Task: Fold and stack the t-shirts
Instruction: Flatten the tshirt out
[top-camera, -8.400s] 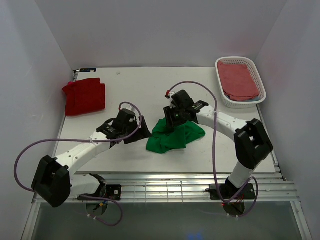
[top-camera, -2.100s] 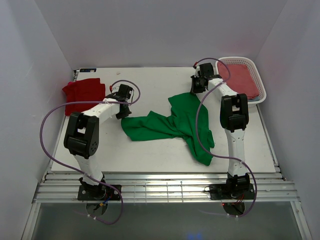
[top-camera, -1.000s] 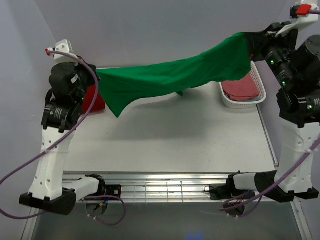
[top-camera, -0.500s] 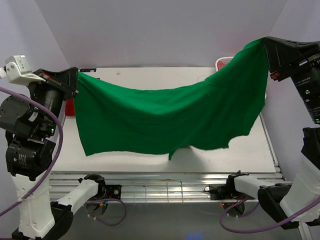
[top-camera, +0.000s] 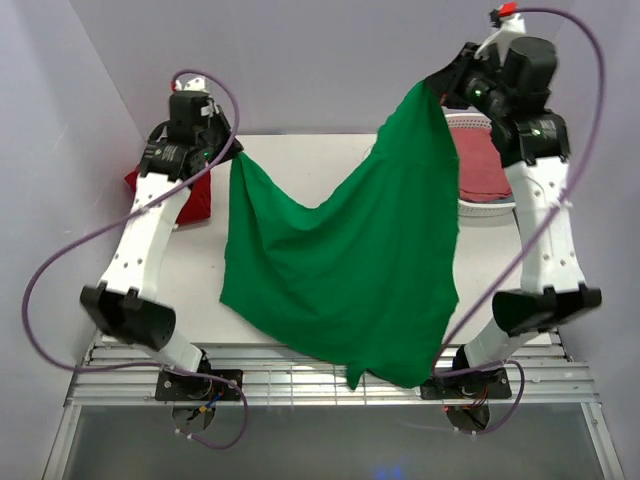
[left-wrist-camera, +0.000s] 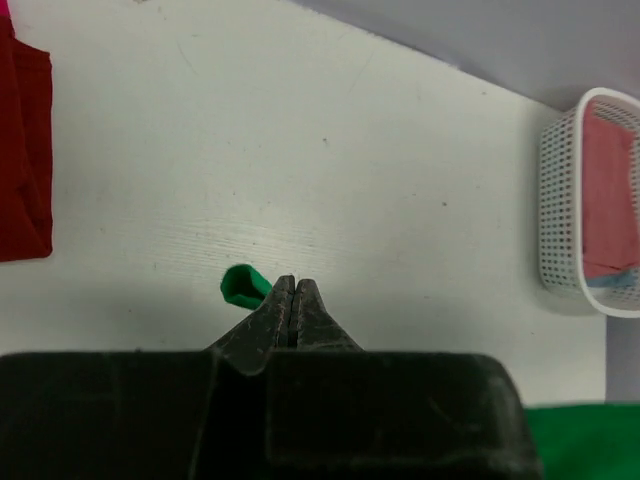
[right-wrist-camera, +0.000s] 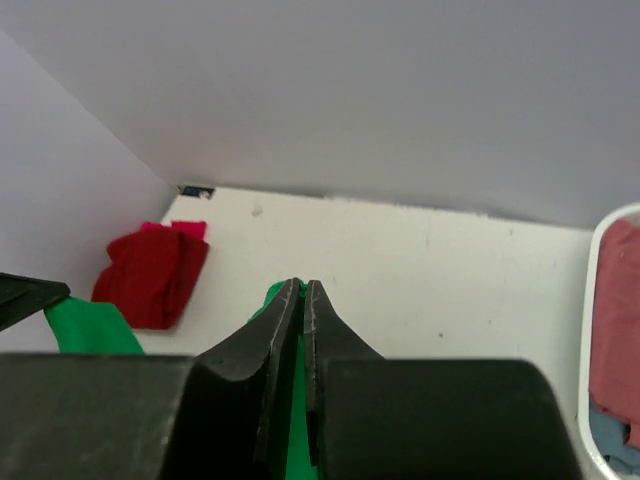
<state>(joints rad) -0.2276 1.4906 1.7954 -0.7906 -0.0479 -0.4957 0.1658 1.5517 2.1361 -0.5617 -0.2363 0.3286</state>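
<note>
Green t-shirt (top-camera: 350, 270) aloft, spread wide

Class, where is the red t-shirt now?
In the top view, the red t-shirt lies at the far-left corner of the table, partly behind the left arm.

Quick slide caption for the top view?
The green t-shirt hangs spread above the table, held by the left end effector and right end effector.

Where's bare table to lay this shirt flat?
Bare: the wide middle of the table under the hanging green shirt, bordered by the red shirt on the left and the basket on the right. Crowded: those two far corners.
</note>
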